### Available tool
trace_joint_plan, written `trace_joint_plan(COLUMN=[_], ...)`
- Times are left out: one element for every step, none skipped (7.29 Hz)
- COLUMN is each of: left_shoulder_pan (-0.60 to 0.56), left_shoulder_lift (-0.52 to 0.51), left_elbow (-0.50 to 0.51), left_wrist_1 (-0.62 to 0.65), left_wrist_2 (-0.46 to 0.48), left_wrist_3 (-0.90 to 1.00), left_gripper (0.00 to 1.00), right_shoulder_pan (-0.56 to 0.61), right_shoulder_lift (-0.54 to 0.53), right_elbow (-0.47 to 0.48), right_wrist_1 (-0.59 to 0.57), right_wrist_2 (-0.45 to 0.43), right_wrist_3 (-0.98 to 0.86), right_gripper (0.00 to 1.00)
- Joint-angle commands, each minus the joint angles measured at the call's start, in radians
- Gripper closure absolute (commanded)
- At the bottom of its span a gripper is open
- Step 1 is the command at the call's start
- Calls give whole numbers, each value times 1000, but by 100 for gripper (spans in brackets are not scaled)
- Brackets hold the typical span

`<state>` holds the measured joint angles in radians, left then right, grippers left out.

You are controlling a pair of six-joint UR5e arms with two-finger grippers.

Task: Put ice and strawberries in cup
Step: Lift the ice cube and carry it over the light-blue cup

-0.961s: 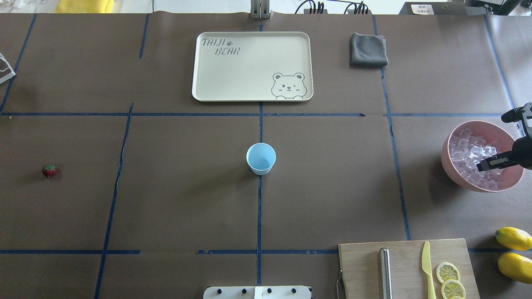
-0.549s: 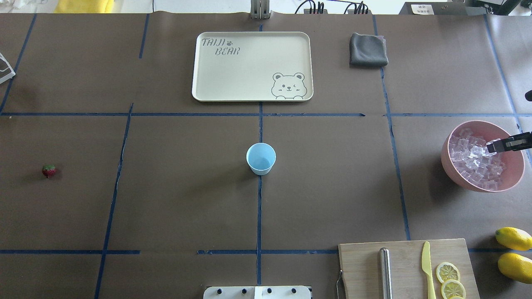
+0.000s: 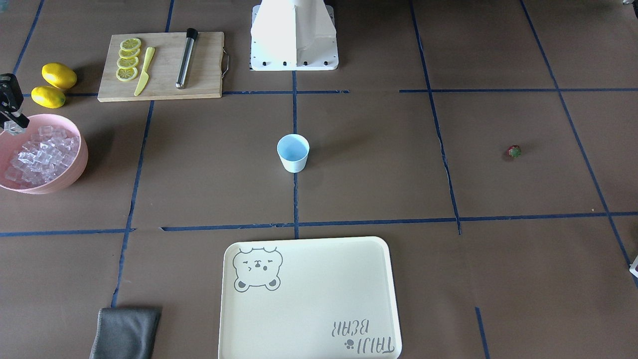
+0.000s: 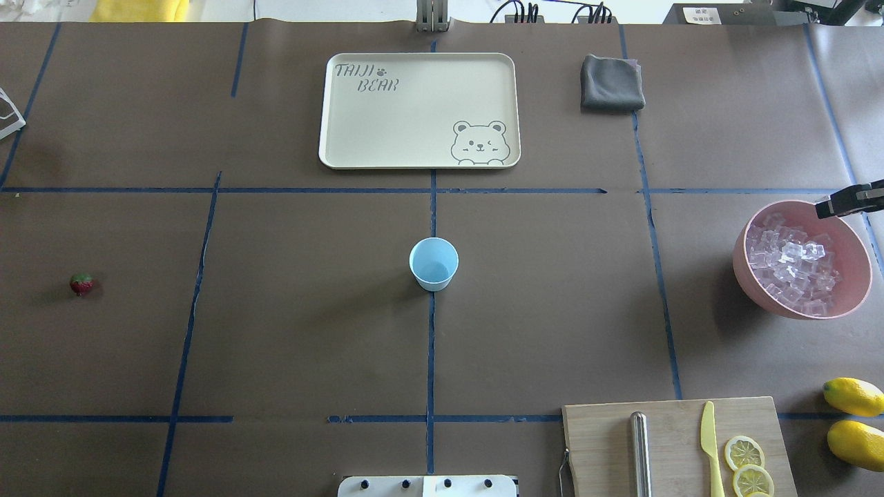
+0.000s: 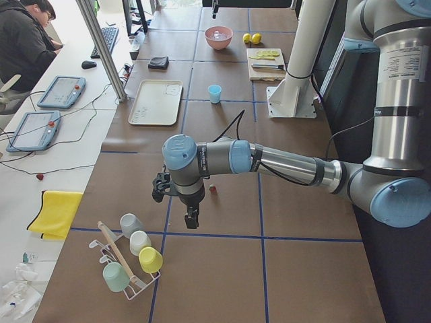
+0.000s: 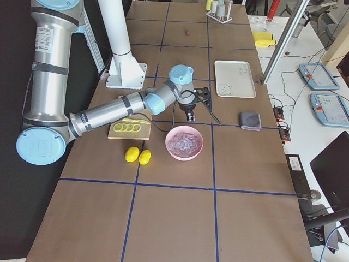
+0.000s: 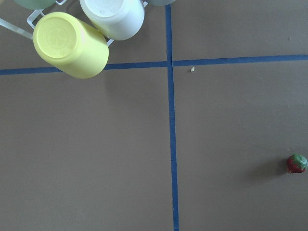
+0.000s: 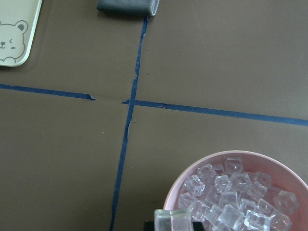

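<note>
Right tool (image 3: 12, 122) is withdrawing from mid pink bowl (image 4: 740, 266) to its rim, clenching one ice cube (image 8: 171, 219), so I am judging the carry to the cup (image 4: 434, 264) comes next.

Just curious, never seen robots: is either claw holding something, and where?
The right gripper pinches one small clear ice cube by its sides; left gripper: empty.

Five cups (image 4: 434, 264), one strawberry (image 4: 81, 284), one bowl (image 4: 740, 273), two lemons (image 4: 853, 396), four lemon slices (image 3: 126, 63)
</note>
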<state>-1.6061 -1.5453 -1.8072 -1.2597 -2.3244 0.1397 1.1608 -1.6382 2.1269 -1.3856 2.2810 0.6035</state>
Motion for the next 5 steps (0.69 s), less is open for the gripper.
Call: trace_joint_plan(left_shoulder_pan=[0, 0, 0, 0, 0], left_shoulder_lift=[-1, -1, 1, 1, -1], left_elbow=[2, 2, 2, 0, 0], left_wrist_1=[-1, -3, -3, -3, -3], left_wrist_2=[0, 0, -1, -1, -1], left_wrist_3=[0, 0, 0, 0, 0], left_gripper=[0, 0, 0, 0, 0], right_shoulder_pan=[-65, -84, -139, -221, -327], right_shoulder_lift=[124, 232, 364, 483, 550], right_elbow=[15, 15, 11, 8, -2], right_wrist_1=[-81, -198, -331, -416, -423], right_wrist_2=[-11, -11, -15, -73, -159], right_wrist_3=[13, 27, 57, 158, 280], right_gripper=[100, 100, 100, 100, 100])
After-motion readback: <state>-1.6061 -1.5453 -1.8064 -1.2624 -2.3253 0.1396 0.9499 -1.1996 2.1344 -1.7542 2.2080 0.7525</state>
